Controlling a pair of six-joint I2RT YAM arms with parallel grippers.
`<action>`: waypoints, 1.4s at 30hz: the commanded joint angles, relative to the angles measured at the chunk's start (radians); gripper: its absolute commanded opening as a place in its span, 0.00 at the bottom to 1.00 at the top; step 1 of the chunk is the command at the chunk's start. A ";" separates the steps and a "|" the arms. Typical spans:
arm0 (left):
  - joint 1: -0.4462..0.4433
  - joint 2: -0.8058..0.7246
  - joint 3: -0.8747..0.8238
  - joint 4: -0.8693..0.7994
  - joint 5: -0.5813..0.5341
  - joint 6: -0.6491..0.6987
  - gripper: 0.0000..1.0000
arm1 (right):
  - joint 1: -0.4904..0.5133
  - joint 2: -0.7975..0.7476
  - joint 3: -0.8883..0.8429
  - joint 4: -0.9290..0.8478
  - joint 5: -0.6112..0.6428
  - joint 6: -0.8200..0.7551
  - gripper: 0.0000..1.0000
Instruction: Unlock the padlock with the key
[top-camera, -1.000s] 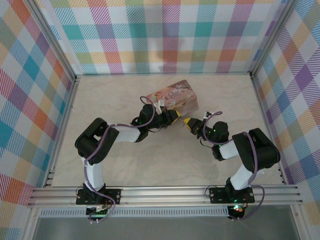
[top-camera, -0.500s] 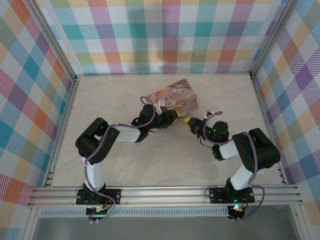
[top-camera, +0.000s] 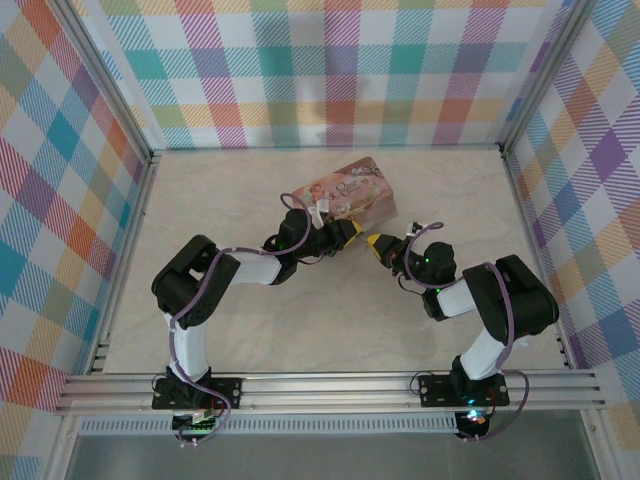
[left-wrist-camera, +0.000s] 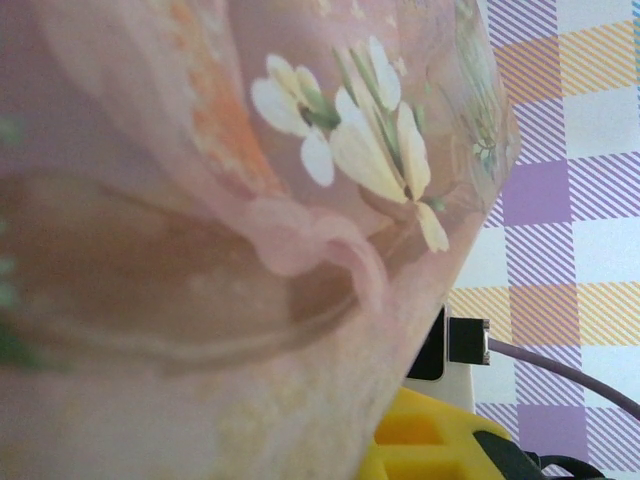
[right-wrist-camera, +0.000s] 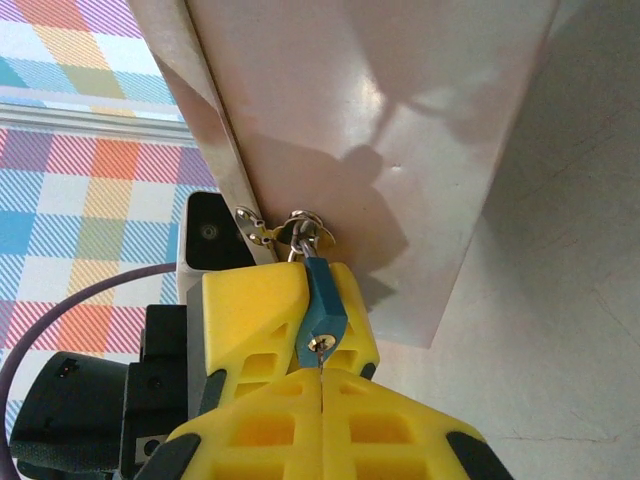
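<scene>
Unchanged: left pincer (top-camera: 351, 233) grasping padlock (right-wrist-camera: 322, 300); right pincer (right-wrist-camera: 320, 392) clenched on key (right-wrist-camera: 320, 369).

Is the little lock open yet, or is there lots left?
Not open yet. Done: the left hand grips the blue padlock, and the right hand pinches the key. Happening now: the key's tip meets the keyhole. Left: push in, turn, and pop the shackle, which still hooks through the clasp of the pink tin.
</scene>
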 joint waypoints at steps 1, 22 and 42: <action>-0.021 0.005 0.012 0.096 0.037 -0.040 0.15 | 0.009 0.013 0.027 0.059 0.011 -0.025 0.00; -0.030 0.001 0.015 0.115 0.037 -0.050 0.15 | 0.039 0.073 0.066 0.059 0.023 0.026 0.00; -0.030 -0.007 0.001 0.145 0.054 -0.053 0.13 | 0.033 0.119 0.071 0.059 0.071 0.312 0.00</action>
